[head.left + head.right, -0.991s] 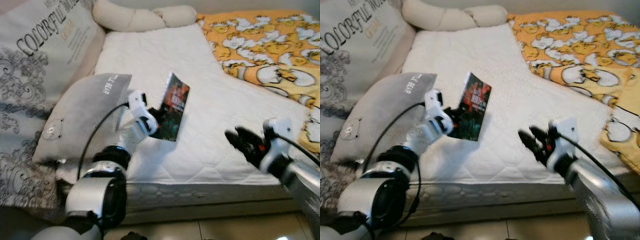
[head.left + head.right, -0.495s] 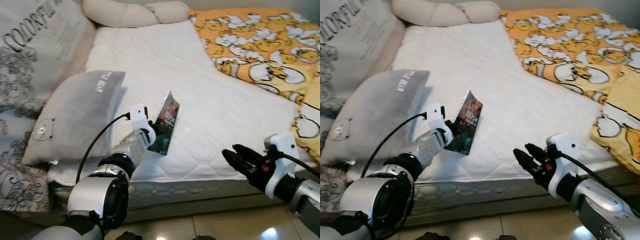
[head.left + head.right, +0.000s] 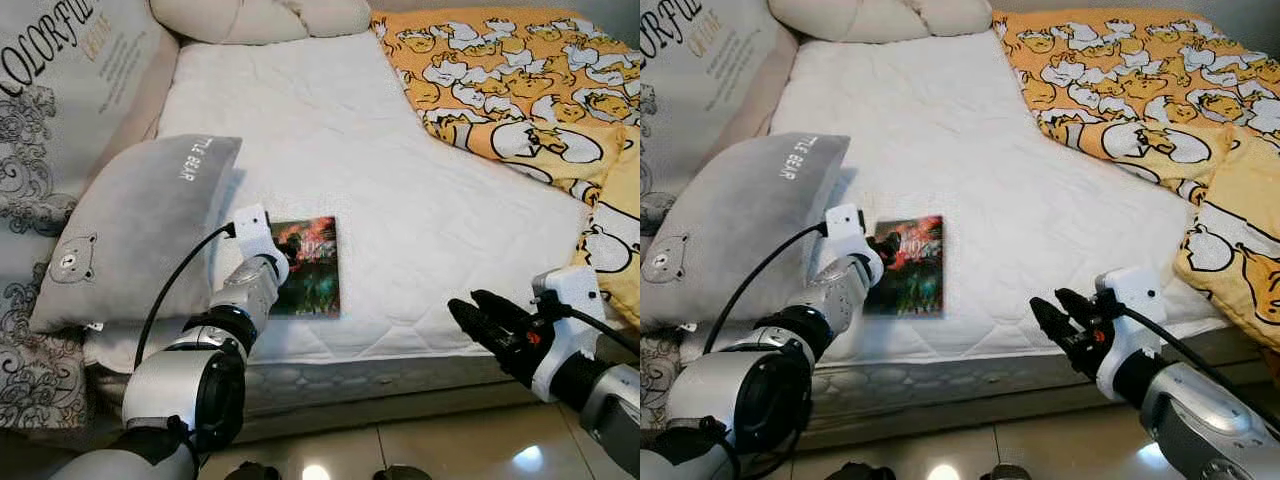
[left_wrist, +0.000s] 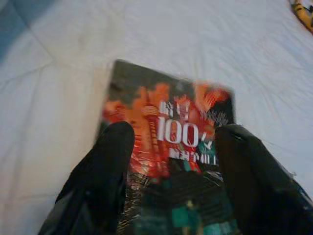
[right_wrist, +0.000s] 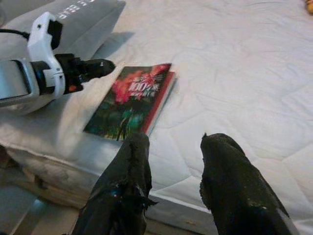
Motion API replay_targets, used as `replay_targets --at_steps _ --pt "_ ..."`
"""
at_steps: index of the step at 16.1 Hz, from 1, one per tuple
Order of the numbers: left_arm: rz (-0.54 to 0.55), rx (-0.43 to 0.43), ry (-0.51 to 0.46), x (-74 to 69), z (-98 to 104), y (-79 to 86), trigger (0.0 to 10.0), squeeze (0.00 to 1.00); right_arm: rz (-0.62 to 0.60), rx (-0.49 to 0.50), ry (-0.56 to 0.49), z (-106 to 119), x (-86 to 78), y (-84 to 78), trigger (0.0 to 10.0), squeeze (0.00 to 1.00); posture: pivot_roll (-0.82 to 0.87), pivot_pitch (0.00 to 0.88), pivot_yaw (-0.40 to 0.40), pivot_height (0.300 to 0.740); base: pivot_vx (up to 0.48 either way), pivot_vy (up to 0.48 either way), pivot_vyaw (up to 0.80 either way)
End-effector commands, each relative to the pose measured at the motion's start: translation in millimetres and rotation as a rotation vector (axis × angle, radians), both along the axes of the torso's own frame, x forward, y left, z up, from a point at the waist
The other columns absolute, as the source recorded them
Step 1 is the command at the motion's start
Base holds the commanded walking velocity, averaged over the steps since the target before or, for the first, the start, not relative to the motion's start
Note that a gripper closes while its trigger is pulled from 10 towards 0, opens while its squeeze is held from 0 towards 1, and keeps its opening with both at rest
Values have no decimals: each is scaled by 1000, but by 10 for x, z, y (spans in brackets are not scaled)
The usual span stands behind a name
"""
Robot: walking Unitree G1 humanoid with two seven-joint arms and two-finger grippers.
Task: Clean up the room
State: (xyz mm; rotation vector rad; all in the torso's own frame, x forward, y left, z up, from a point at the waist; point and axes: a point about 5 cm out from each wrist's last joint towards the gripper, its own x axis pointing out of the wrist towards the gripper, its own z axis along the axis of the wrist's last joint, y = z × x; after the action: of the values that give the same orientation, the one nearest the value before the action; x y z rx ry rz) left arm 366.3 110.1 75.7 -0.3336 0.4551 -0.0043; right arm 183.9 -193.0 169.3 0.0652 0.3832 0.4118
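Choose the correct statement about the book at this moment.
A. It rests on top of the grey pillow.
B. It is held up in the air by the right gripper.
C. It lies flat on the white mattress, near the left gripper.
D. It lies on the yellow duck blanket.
C: the book lies flat on the white mattress, with the open left gripper at its edge, beside the grey pillow.
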Motion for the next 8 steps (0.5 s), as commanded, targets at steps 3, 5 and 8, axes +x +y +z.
replay_targets --at_steps 3,5,8 --pt "48 61 -13 15 15 114 10000 1000 -40 -14 -19 51 37 -38 10000 0 -392 50 22 740 0 0 0" --pt "-50 80 -81 43 76 104 10000 0 -50 0 -13 25 70 -33 10000 0 -356 23 27 740 0 0 0" --pt "-288 133 -167 32 116 1 10000 0 -71 -1 10 -65 139 -37 10000 0 -305 0 35 740 0 0 0"
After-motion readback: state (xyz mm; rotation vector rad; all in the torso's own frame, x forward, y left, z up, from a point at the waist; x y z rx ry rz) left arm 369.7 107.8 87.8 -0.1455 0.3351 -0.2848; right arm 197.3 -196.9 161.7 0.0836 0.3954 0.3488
